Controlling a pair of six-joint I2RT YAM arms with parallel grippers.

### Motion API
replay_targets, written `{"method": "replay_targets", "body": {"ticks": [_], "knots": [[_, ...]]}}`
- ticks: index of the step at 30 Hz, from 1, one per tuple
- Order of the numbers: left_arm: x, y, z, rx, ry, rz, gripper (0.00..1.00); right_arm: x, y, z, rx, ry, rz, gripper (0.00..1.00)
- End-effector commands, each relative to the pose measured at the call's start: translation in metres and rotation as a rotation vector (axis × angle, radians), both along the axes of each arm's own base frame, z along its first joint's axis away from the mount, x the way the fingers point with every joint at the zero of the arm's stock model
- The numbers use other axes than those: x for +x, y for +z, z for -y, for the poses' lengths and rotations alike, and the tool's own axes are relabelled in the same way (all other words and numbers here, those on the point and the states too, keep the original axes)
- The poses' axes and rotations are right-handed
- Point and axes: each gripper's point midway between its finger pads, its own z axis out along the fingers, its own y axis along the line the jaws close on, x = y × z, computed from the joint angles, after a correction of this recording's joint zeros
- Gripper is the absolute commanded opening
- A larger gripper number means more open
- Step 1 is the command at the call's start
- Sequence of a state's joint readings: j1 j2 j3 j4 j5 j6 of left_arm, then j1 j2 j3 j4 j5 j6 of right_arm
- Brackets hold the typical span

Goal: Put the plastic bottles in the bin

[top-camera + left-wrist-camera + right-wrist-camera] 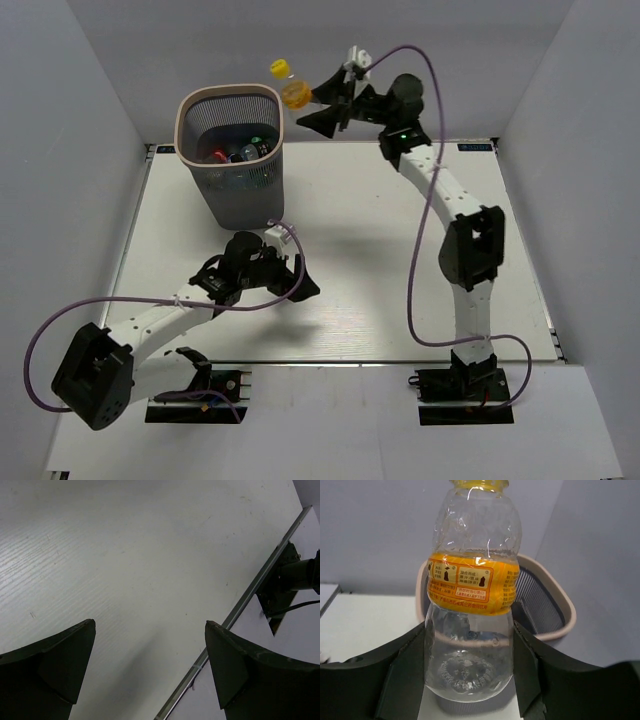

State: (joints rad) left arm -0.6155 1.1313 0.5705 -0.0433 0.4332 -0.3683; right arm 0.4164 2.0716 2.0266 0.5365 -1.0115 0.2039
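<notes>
My right gripper [318, 106] is shut on a small clear bottle with an orange label and yellow cap [290, 88], held high in the air just right of the bin's rim. In the right wrist view the bottle [470, 605] sits between both fingers, cap pointing away. The bin [232, 160] is a dark grey mesh wastebasket with a pale pinkish rim at the back left; it shows behind the bottle in the right wrist view [555, 615]. Several bottles [240, 153] lie inside it. My left gripper [290, 262] is open and empty low over the table, in front of the bin.
The white table [360, 250] has a metal front edge strip [240, 610]. The right arm's base mount [280, 587] shows in the left wrist view. Grey walls enclose the back and sides.
</notes>
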Motion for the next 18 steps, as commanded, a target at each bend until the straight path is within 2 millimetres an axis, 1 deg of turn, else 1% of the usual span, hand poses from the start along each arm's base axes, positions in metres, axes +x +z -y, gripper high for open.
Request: {"method": "replay_targets", "body": {"ticks": [1,2,3,4,5,6,7,8,9,10,12,13,14,15,16,17,18], "knots": [[-0.008,0.007,-0.002,-0.028,0.000,0.004,1.00,0.008,0.036,-0.032,0.176,-0.054,0.120,0.00],[-0.010,0.002,-0.004,-0.022,0.000,-0.006,1.00,0.008,0.037,-0.038,0.190,-0.056,0.126,0.00],[-0.012,0.006,-0.005,-0.028,0.000,0.003,1.00,-0.003,0.056,-0.049,0.236,-0.048,0.171,0.00],[-0.014,0.006,-0.006,-0.036,0.004,0.002,1.00,-0.003,0.056,-0.055,0.239,-0.052,0.167,0.00],[-0.017,0.003,-0.008,-0.030,0.004,-0.007,1.00,0.005,0.048,-0.066,0.250,-0.076,0.155,0.00],[-0.018,0.003,-0.008,-0.029,0.004,-0.007,1.00,0.004,0.047,-0.072,0.253,-0.078,0.149,0.00],[-0.020,0.001,-0.010,-0.027,0.004,-0.011,1.00,0.003,0.041,-0.081,0.251,-0.075,0.146,0.00],[-0.022,-0.001,-0.011,-0.021,0.005,-0.019,1.00,0.006,0.034,-0.088,0.255,-0.091,0.134,0.00],[-0.022,0.002,-0.011,-0.027,0.004,-0.011,1.00,0.008,0.027,-0.092,0.250,-0.094,0.126,0.07],[-0.023,0.001,-0.012,-0.021,0.005,-0.018,1.00,0.004,0.023,-0.100,0.247,-0.090,0.125,0.28],[-0.026,-0.003,-0.013,-0.020,-0.003,-0.029,1.00,0.012,0.009,-0.106,0.236,-0.113,0.091,0.51],[-0.026,-0.003,-0.013,-0.020,-0.003,-0.029,1.00,0.014,0.006,-0.108,0.232,-0.129,0.078,0.80],[-0.026,-0.003,-0.013,-0.016,-0.008,-0.021,1.00,0.016,0.003,-0.109,0.230,-0.135,0.069,0.90],[-0.027,-0.002,-0.014,-0.016,-0.008,-0.023,1.00,0.017,0.000,-0.111,0.224,-0.136,0.068,0.90],[-0.027,-0.003,-0.014,-0.011,-0.013,-0.013,1.00,0.018,0.002,-0.109,0.227,-0.143,0.064,0.90],[-0.025,0.002,-0.013,-0.014,-0.018,0.003,1.00,0.016,0.007,-0.107,0.229,-0.146,0.065,0.90],[-0.025,0.002,-0.013,-0.014,-0.018,0.003,1.00,0.020,0.010,-0.103,0.234,-0.165,0.064,0.90]]}}
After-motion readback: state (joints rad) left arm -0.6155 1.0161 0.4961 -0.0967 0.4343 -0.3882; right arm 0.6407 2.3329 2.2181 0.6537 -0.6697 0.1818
